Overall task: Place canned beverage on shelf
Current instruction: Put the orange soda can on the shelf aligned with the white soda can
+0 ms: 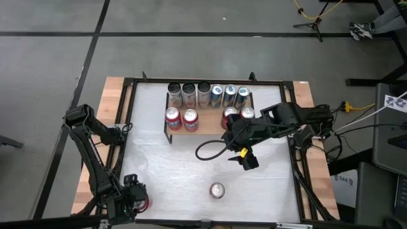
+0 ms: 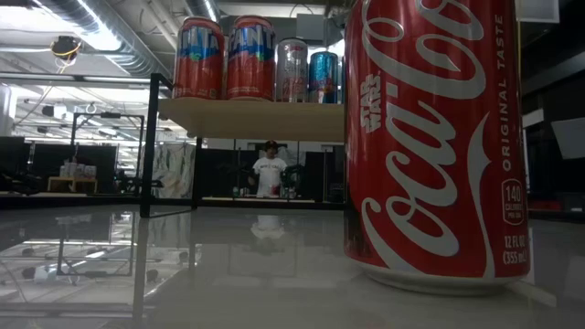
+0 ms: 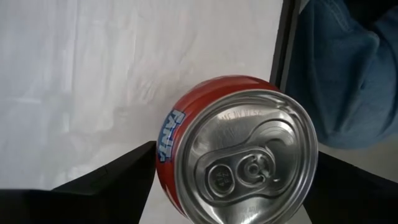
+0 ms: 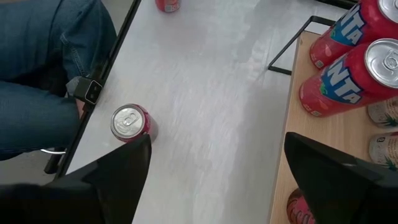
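A red Fanta can (image 3: 239,165) stands upright on the white table near its front left corner (image 1: 145,202). My left gripper (image 3: 236,152) is open above it, pointing steeply down, one finger on either side of the can's top. A red Coca-Cola can (image 1: 217,189) stands alone near the front edge and looms large in the low view (image 2: 430,137). The shelf (image 1: 210,122), a wood plank on thin black legs (image 2: 256,119), stands at the far middle and carries several cans. My right gripper (image 1: 247,159) hangs open above the table, in front of the shelf's right end (image 4: 217,140).
A black metal frame (image 1: 130,121) borders the table. A person in jeans (image 4: 37,74) is close to the table's near edge (image 3: 348,62). Another person (image 2: 271,169) shows far back in the room. Bare white table (image 1: 172,165) lies between the shelf and the front edge.
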